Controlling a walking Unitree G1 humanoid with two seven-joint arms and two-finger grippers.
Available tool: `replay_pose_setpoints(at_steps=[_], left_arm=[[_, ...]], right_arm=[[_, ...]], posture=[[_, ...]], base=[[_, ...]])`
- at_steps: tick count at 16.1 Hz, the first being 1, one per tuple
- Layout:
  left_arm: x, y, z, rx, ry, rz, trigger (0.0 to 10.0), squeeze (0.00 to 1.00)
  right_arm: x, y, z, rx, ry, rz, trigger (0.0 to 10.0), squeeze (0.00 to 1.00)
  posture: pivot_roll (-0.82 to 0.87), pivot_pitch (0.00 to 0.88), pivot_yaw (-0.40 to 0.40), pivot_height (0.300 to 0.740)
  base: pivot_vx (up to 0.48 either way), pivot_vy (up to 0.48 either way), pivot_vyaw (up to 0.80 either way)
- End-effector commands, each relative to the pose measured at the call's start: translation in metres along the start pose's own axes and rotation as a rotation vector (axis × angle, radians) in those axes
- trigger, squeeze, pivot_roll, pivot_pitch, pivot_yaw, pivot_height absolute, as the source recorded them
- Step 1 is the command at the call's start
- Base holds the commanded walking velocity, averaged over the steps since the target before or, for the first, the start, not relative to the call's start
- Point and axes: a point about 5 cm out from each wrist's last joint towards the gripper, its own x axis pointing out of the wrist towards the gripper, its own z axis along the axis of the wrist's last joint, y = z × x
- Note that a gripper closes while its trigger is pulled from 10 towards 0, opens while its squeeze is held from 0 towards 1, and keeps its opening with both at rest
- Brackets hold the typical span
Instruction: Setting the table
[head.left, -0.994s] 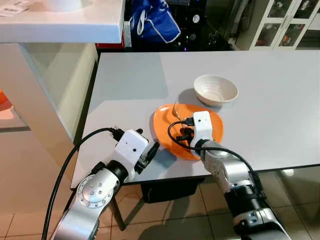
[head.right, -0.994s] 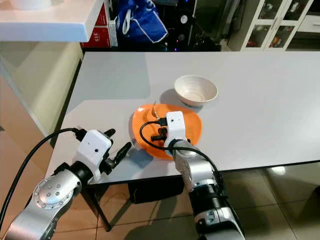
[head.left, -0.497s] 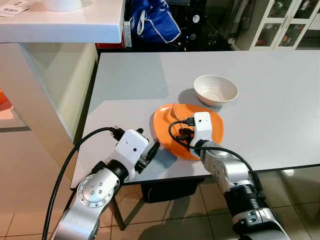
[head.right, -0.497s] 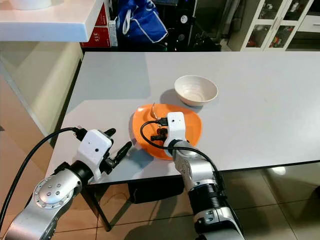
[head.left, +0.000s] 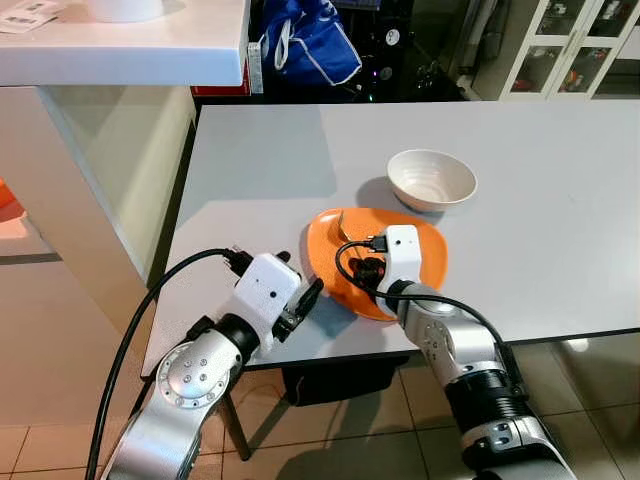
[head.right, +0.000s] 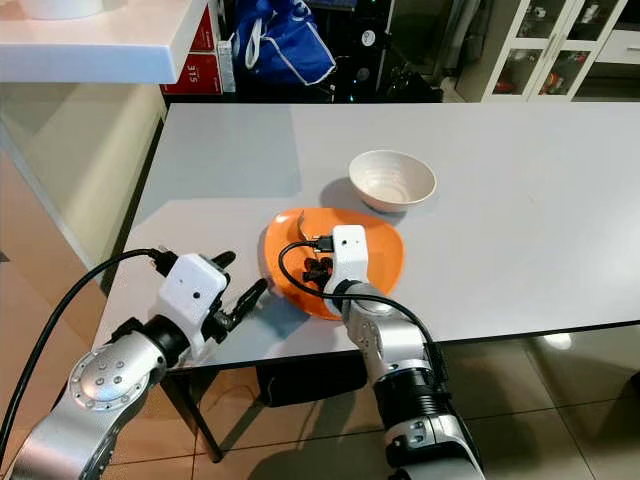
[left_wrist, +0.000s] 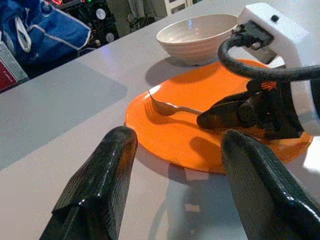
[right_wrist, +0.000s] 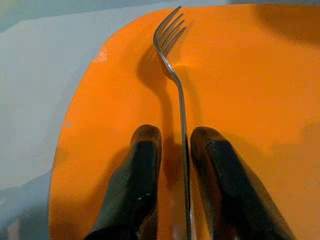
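Right gripper (right_wrist: 172, 150) over orange plate (head.left: 425, 262), jaws parted around fork (right_wrist: 176, 85) handle; tines rest on plate. Left gripper (left_wrist: 175, 165) beside plate, jaws spread. White bowl (head.left: 431, 179) behind plate on tabletop (head.left: 260, 160).

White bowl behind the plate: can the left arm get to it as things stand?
Probably not directly. The white bowl sits beyond the orange plate, and the right gripper, open around the fork, lies across that path. The left gripper, jaws open, would need to swing round it.

fork (right_wrist: 176, 85) over orange plate (right_wrist: 250, 100), between right gripper's parted jaws
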Motion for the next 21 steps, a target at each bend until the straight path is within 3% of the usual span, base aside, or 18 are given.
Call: replay_pose_setpoints(at_steps=[1, 3, 4, 5, 7, 9, 11, 15, 19, 21], left_arm=[[0.002, 0.000, 0.000, 0.006, 0.000, -0.007, 10.0, 0.00], [0.003, 0.001, 0.000, 0.007, -0.004, -0.004, 10.0, 0.00], [0.004, 0.003, 0.001, 0.004, -0.012, 0.007, 10.0, 0.00], [0.005, 0.007, 0.005, -0.015, -0.036, 0.036, 10.0, 0.00], [0.006, 0.012, 0.011, -0.050, -0.078, 0.081, 10.0, 0.00], [0.006, 0.020, 0.019, -0.097, -0.128, 0.181, 10.0, 0.00], [-0.001, 0.021, 0.021, -0.096, -0.150, 0.227, 10.0, 0.00], [-0.011, 0.025, 0.016, -0.107, -0.138, 0.273, 10.0, 0.00], [-0.006, 0.036, 0.030, -0.056, -0.182, 0.282, 10.0, 0.00], [-0.006, 0.048, 0.030, -0.076, -0.182, 0.344, 10.0, 0.00]], right_arm=[[0.000, -0.001, 0.010, 0.017, -0.031, 0.009, 10.0, 1.00], [-0.003, 0.000, 0.019, 0.020, -0.065, 0.022, 10.0, 1.00], [-0.011, -0.001, 0.030, 0.033, -0.101, 0.033, 10.0, 0.91], [-0.027, -0.005, 0.043, 0.066, -0.156, 0.046, 10.0, 0.00], [-0.043, -0.011, 0.056, 0.065, -0.222, 0.043, 10.0, 0.00], [-0.075, -0.020, 0.067, 0.011, -0.331, 0.028, 10.0, 0.00], [-0.106, -0.026, 0.055, -0.054, -0.372, -0.008, 10.0, 0.00], [-0.139, -0.014, 0.033, -0.012, -0.419, -0.043, 10.0, 0.00], [-0.127, 0.000, 0.056, -0.003, -0.504, 0.016, 10.0, 0.00], [-0.119, 0.005, 0.057, -0.008, -0.496, 0.037, 10.0, 0.00]], posture=[[-0.06, 0.000, -0.012, 0.740], [-0.06, 0.000, -0.017, 0.740], [-0.06, 0.000, -0.021, 0.740], [-0.06, 0.000, -0.025, 0.740], [-0.06, 0.000, -0.030, 0.740], [-0.06, 0.000, -0.028, 0.740], [-0.05, 0.000, -0.012, 0.740], [-0.04, 0.000, 0.003, 0.740], [0.01, 0.000, -0.015, 0.740], [0.00, 0.000, 0.006, 0.740]], base=[[0.000, 0.000, 0.00], [0.000, 0.000, 0.00], [0.000, 0.000, 0.00], [0.000, 0.000, 0.00], [0.000, 0.000, 0.00], [0.000, 0.000, 0.00], [0.000, 0.000, 0.00], [0.000, 0.075, 0.00], [0.000, 0.319, 0.00], [0.000, 0.334, 0.00]])
